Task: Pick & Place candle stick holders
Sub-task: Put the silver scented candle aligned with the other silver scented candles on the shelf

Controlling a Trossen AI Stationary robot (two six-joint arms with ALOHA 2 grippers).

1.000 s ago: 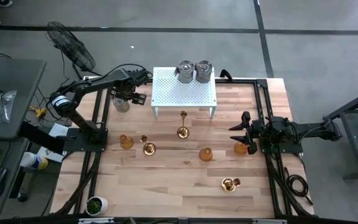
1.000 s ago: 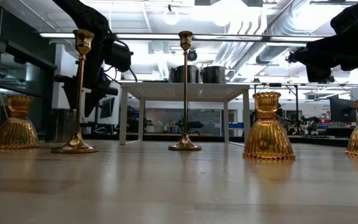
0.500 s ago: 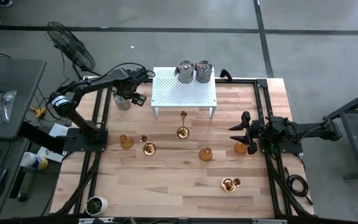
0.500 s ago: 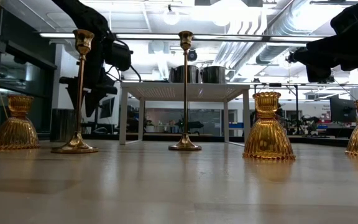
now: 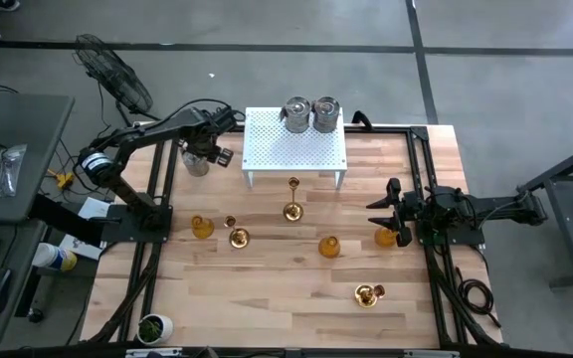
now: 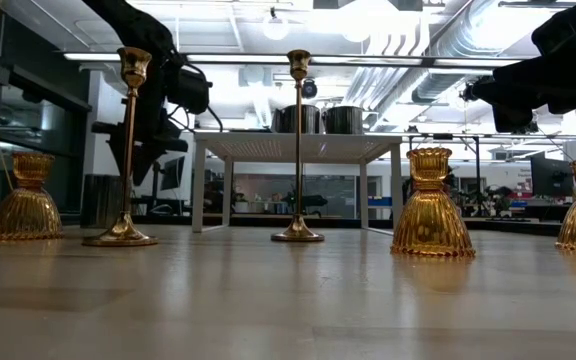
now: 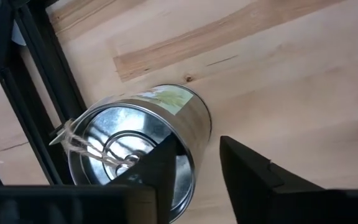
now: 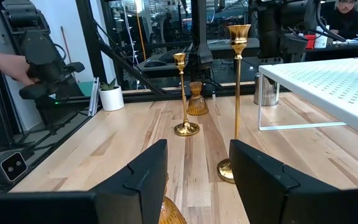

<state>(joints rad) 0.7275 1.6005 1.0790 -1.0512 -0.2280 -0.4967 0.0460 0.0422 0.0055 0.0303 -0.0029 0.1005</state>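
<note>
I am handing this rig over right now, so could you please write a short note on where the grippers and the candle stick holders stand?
Left gripper: fingers straddling the rim of a silver holder left of the white stand, one inside, one outside; grip not yet firm.
Right gripper: open, empty, waiting above an amber holder at the table's right side.
Done: two silver holders are on the stand.
Left on the table: the tall gold stick, two more amber holders, a gold holder and another gold one near the front.
</note>
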